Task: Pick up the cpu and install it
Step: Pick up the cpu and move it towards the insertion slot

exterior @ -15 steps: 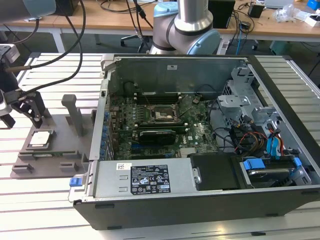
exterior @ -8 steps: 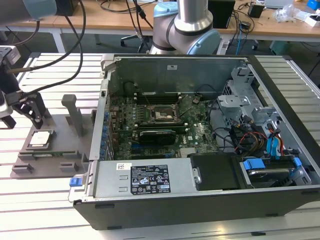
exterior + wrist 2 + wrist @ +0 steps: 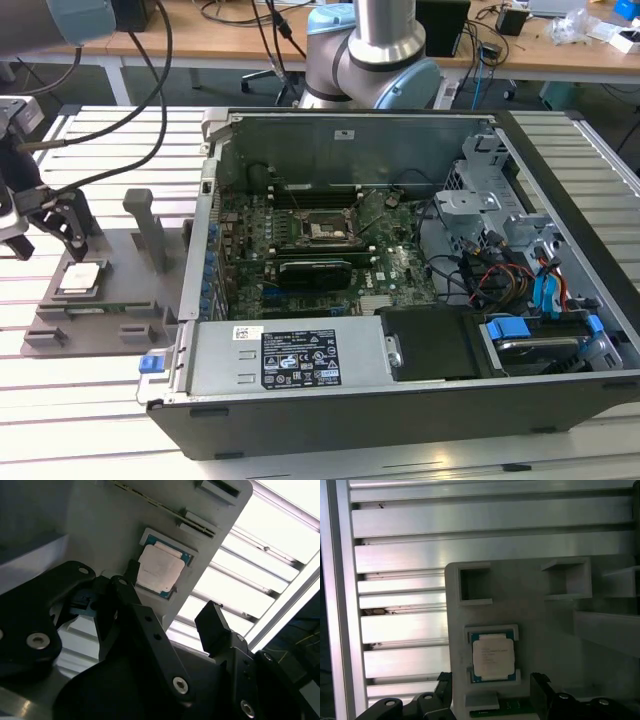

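The small flat silver-topped square cpu (image 3: 492, 656) looks light, stiff, fragile; grip its opposite edges. Your black fingers (image 3: 540, 685) stand wide apart, empty.

So the exterior view is looking down from up high over the computer case (image 3: 352, 132), while both wrist views are peering close-up at the tray (image 3: 530, 615), all three catching the cpu (image 3: 80, 278).

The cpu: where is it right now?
The cpu lies in a recess of the grey tray, at the exterior view's left, outside the computer case, with the open gripper poised close above it.
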Controlling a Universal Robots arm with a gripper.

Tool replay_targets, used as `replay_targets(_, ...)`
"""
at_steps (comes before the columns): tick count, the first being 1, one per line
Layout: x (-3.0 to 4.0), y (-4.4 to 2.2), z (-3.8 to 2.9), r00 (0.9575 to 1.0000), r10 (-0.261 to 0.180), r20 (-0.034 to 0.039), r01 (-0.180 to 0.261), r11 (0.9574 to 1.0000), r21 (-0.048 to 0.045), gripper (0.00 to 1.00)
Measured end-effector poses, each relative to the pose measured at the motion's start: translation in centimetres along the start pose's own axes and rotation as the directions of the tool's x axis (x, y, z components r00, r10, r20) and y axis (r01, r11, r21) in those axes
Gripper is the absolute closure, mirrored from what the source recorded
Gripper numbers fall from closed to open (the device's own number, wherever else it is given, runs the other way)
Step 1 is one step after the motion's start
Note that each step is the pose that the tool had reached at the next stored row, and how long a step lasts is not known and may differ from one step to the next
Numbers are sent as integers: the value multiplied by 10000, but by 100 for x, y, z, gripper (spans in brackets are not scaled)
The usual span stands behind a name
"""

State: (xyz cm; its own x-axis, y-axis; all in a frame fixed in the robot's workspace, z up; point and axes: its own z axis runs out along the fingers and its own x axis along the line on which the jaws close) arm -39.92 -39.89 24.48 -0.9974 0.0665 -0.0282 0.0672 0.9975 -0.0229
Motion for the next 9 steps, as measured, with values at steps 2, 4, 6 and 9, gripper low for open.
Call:
replay_targets(2,1,1,25,10000,-10,1,10,10000,16,28)
replay_targets(4,1,1,43,10000,-27,2,27,10000,26,28)
replay_targets(6,2,2,57,10000,-47,3,46,10000,31,28)
replay_targets(9,2,2,77,9996,-274,11,274,9996,74,28)
